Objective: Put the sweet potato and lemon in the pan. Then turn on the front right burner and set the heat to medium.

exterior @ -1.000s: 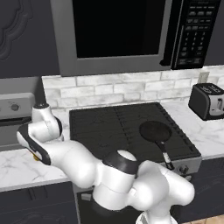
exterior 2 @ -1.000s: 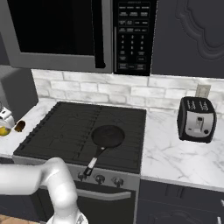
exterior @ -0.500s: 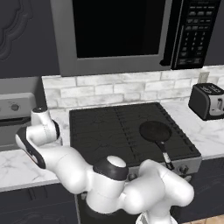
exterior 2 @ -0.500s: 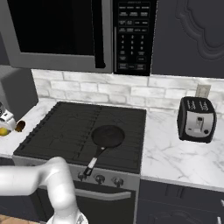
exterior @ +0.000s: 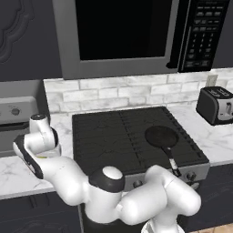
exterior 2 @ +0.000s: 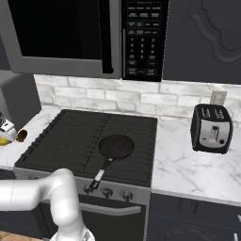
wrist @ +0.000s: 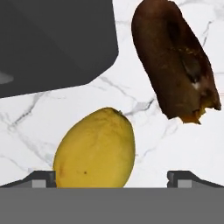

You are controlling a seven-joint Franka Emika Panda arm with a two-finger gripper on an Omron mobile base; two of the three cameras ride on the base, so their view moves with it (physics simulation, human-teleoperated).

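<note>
Left base view: the arm sweeps from 5 o'clock round to 9 o'clock, its hand lowered over the marble counter point(exterior: 11, 175) left of the black cooktop point(exterior: 132, 136). The pan point(exterior: 161, 136) sits on the front right burner point(exterior: 168, 145), empty, handle pointing toward 5 o'clock. A toaster point(exterior: 217, 105) stands at 3 o'clock, well apart from the cooktop, beneath the cabinet right of the microwave.

Right base view: at the 9 o'clock edge, the lemon point(exterior 2: 4, 140) and the sweet potato point(exterior 2: 21, 135) lie on the counter just beside each other, near the cooktop's left side. The pan lies toward 4 o'clock of the cooktop.

Hand view: the gripper point(wrist: 112, 177) stands fully open, holding nothing. Its fingertips point(wrist: 40, 178) show at 7 and 5 o'clock. The lemon lies at 7 o'clock between them, closer to the left tip. The sweet potato lies at 2 o'clock, apart from the lemon. Contact with the lemon cannot be determined.
</note>
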